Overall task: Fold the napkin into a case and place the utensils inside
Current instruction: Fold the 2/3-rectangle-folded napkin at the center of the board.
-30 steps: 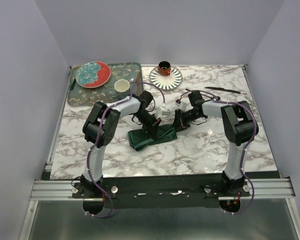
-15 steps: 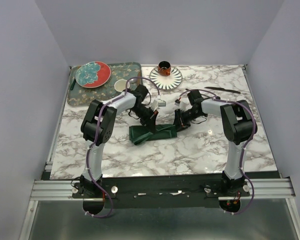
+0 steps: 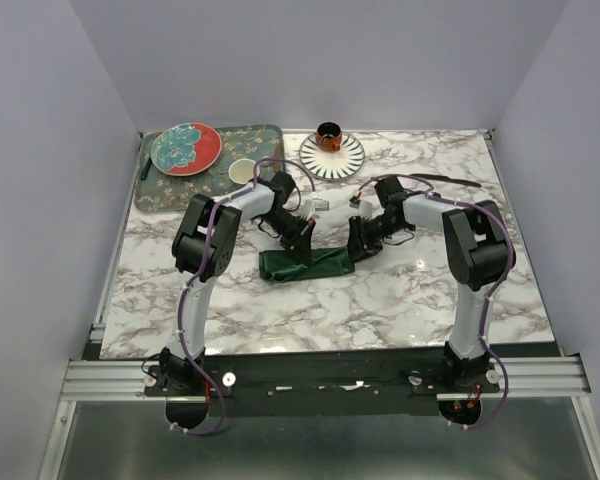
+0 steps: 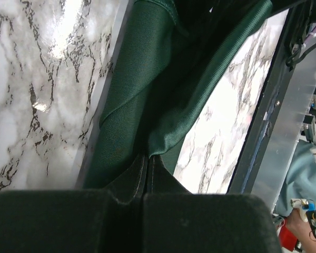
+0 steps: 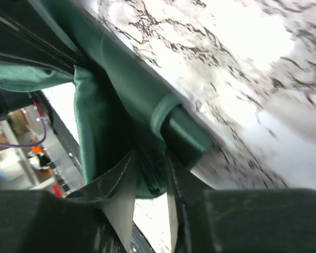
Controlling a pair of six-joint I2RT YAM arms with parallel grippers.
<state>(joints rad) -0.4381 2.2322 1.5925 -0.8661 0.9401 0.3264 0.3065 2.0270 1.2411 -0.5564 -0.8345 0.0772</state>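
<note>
Left gripper (image 4: 146, 164) is clamped shut on a fold of the napkin (image 3: 305, 266), and the cloth runs out from its closed fingertips as a long raised ridge. Right gripper (image 5: 147, 179) has its jaws partly apart with a bunched edge of the same cloth between them. The wrist view does not show whether the pads are pressing on it.

The napkin lies about the middle of the tabletop as a narrow dark green band running left to right, wider and looser at its left end. The left gripper is over the band's far long edge, the right gripper at its right end.

This looks like the fold that narrows the cloth. To do it well, the pinched edge should be carried low and taut and laid parallel to the near long edge. The right end should be held down so the slippery fabric cannot slide or twist. The cloth should be let go only once the crease lies flat, with one end left open.

Farther back, the black knife (image 3: 445, 180) lies toward the far right corner, well apart from the napkin. A striped plate (image 3: 345, 160) bearing a brown cup (image 3: 328, 133) sits at the far edge. A tray (image 3: 155, 200) fills the far left corner.
</note>
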